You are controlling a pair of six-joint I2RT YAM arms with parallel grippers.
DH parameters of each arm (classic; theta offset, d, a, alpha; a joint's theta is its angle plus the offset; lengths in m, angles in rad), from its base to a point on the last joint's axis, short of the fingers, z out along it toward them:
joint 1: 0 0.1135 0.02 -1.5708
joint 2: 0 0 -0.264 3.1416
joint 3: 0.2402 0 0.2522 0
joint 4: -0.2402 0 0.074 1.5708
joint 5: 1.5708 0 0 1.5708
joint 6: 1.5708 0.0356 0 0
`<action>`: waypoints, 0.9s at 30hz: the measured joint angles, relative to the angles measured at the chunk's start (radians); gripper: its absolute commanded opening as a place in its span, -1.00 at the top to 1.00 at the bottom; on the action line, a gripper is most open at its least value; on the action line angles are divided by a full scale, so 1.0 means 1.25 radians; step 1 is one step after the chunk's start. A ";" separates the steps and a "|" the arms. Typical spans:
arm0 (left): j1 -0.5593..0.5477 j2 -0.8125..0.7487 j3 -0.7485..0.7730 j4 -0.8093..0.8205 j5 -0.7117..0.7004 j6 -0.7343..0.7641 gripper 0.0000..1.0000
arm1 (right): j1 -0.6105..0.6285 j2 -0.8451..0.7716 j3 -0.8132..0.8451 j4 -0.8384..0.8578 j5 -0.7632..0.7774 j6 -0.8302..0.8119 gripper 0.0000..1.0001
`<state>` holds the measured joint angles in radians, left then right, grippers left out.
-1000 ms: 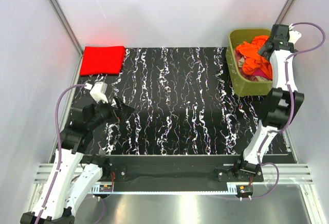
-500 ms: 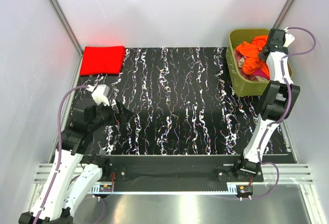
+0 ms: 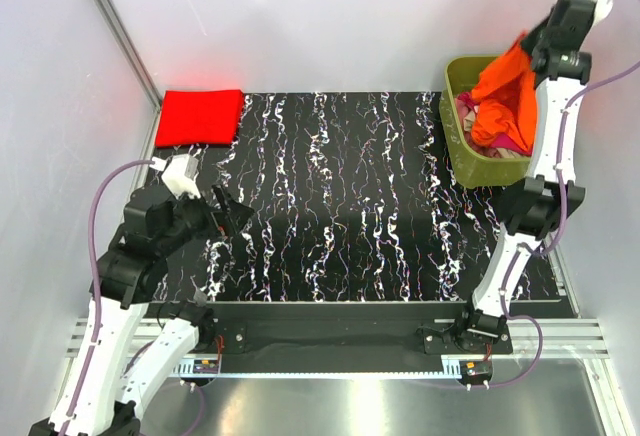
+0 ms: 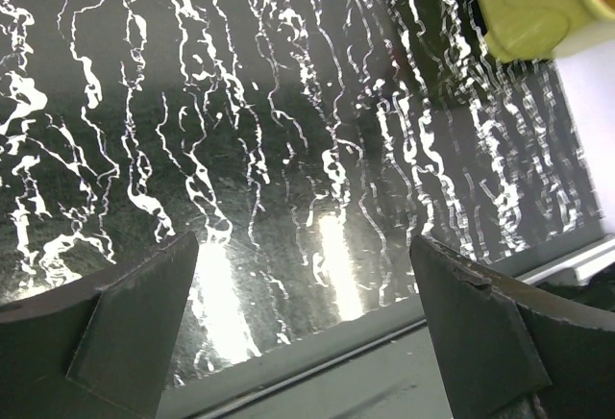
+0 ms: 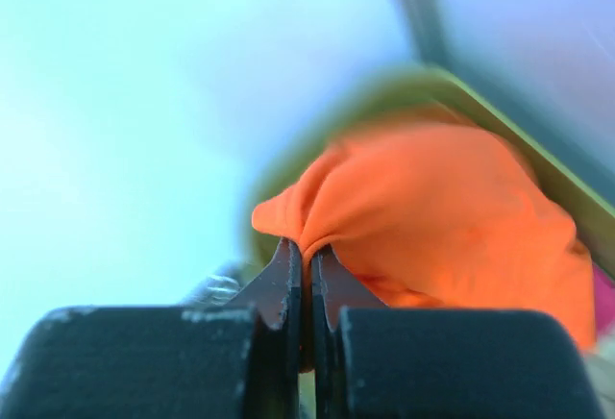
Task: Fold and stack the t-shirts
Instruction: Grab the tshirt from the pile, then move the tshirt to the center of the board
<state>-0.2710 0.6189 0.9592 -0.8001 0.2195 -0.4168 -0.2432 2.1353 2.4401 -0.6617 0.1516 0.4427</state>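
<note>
Right wrist view: the right jaws are pressed together on a thin fold of the orange shirt [image 5: 432, 217]. It hangs from them above the tub [image 3: 450, 141] at 2 o'clock on the table [image 3: 350, 206]. Its lower end is down in the tub, against a pink shirt [image 3: 508, 143]. The left jaws stand spread and empty over the table at 8 o'clock. A folded red shirt [image 3: 200, 116] lies at 10 o'clock.

The pinch takes little cloth, so the orange shirt may slip free on the way to the table. Its tail may also snag the pink shirt and drag it out, or tip the tub.

The table is black with white streaks, glossy, and shows glare. White walls [image 3: 330, 16] with metal posts [image 3: 115, 26] close it in.
</note>
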 measured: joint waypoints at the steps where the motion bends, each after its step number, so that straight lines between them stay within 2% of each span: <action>1: 0.000 0.004 0.013 -0.010 0.000 -0.007 -0.98 | 0.009 -0.008 0.045 -0.006 -0.009 0.004 1.00; 4: 0.000 0.012 0.041 -0.035 -0.004 -0.030 -0.98 | 0.046 -0.045 0.170 -0.026 -0.036 0.025 1.00; 7: 0.000 0.017 0.067 -0.066 -0.015 -0.051 -0.98 | 0.082 -0.107 0.241 -0.021 -0.068 0.069 1.00; 12: 0.000 0.029 0.127 -0.098 -0.027 -0.098 -0.98 | 0.171 -0.256 0.215 0.060 -0.166 0.190 1.00; 15: 0.000 0.035 0.162 -0.102 -0.030 -0.128 -0.98 | 0.268 -0.334 0.153 0.113 -0.239 0.252 1.00; 18: 0.000 0.037 0.181 -0.102 -0.034 -0.153 -0.98 | 0.384 -0.426 -0.013 0.144 -0.304 0.280 0.98; 19: 0.000 0.037 0.183 -0.102 -0.036 -0.158 -0.98 | 0.417 -0.453 -0.082 0.154 -0.321 0.285 0.88; 21: 0.000 0.037 0.187 -0.104 -0.044 -0.168 -0.98 | 0.482 -0.525 -0.273 0.171 -0.357 0.294 0.56; 22: 0.000 0.036 0.189 -0.107 -0.052 -0.171 -0.98 | 0.505 -0.553 -0.365 0.175 -0.374 0.297 0.22; 24: 0.000 0.034 0.189 -0.117 -0.065 -0.178 -0.98 | 0.539 -0.626 -0.608 0.191 -0.407 0.302 -0.20; 25: 0.000 0.033 0.189 -0.122 -0.071 -0.182 -0.98 | 0.544 -0.656 -0.727 0.186 -0.417 0.302 -0.34; 27: 0.000 0.033 0.188 -0.128 -0.078 -0.190 -0.95 | 0.545 -0.699 -0.909 0.172 -0.432 0.294 -0.42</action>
<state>-0.2710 0.6601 1.1938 -0.9600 0.1223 -0.6548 0.4385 1.2621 1.3037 -0.4465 -0.3885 0.8104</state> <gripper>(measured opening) 0.987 0.656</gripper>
